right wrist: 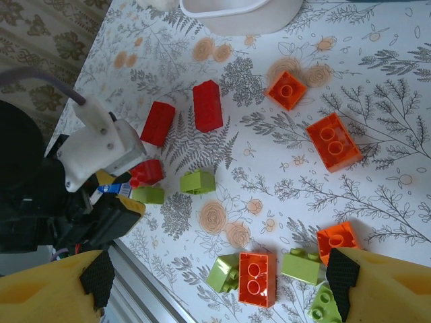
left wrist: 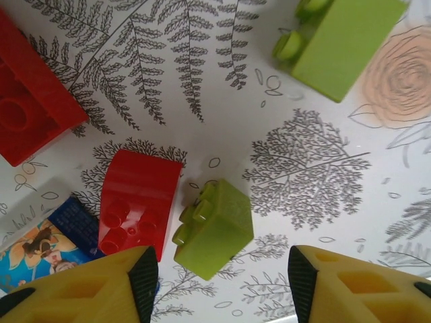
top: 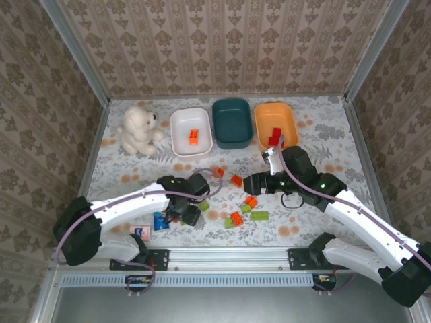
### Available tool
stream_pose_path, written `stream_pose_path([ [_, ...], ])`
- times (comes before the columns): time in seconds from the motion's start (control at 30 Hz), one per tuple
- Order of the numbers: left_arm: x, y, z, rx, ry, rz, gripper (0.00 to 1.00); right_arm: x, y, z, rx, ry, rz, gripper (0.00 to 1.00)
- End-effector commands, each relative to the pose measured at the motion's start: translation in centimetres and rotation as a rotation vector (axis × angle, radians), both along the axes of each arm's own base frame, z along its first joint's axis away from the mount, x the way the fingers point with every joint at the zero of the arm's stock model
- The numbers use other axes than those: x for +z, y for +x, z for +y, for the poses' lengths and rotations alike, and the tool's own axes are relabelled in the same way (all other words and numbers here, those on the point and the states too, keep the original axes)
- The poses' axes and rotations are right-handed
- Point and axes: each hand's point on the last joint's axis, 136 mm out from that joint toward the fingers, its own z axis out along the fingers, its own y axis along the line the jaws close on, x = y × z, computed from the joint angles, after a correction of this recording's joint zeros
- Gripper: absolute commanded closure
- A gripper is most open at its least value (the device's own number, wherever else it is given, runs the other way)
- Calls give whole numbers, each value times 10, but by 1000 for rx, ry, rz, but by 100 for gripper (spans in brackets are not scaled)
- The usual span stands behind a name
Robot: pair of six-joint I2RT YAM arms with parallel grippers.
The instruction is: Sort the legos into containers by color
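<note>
Left hand (left wrist: 219, 276) sits half open, gripping nothing, with a lime brick (left wrist: 214, 227) on the surface (left wrist: 222, 128) between its fingers and a red brick (left wrist: 138, 198) just beside it. I'd center up so only the green one gets pinched, then probably head for the teal tub (top: 231, 123). Right hand (right wrist: 221, 281) hangs wide open, empty.

Three tubs stand in a row at the far side of the floral tabletop (top: 323, 134): a white tub (top: 182, 142) holding an orange brick (top: 194, 136), a teal tub (top: 231, 123), and an orange tub (top: 286, 128) holding two red bricks (top: 274, 136). A white bear (top: 140, 130) sits left of them. Loose orange bricks (top: 236, 180) and green bricks (top: 260, 216) lie scattered between the arms. The left gripper (top: 186, 214) is low near a blue packet (top: 160, 221). The right gripper (top: 248, 183) points left, just beside an orange piece.
</note>
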Motion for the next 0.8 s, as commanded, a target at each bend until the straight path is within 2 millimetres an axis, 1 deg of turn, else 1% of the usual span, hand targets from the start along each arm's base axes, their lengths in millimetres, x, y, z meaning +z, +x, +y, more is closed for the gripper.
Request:
stream_pose_path([
  [0.0, -4, 2, 8, -4, 67, -40, 45, 17, 2, 0, -17, 38, -22, 14],
  [0.2, -12, 1, 3, -21, 97, -52, 48, 16, 0, -3, -35, 42, -17, 14],
  [0.37, -21, -1, 8, -7, 140, -45, 49, 13, -3, -5, -39, 40, -9, 14],
  [0.47, -21, 0, 13, 13, 160, -59, 49, 13, -4, -6, -40, 38, -6, 14],
  [0.6, -20, 3, 11, 7, 153, -72, 48, 12, -3, -6, -42, 38, -2, 14],
  [0.67, -23, 2, 10, 3, 154, -66, 51, 10, -3, -5, -40, 36, 3, 14],
  [0.77, -28, 1, 8, 2, 156, -51, 59, 9, -3, -5, -40, 32, 6, 14],
])
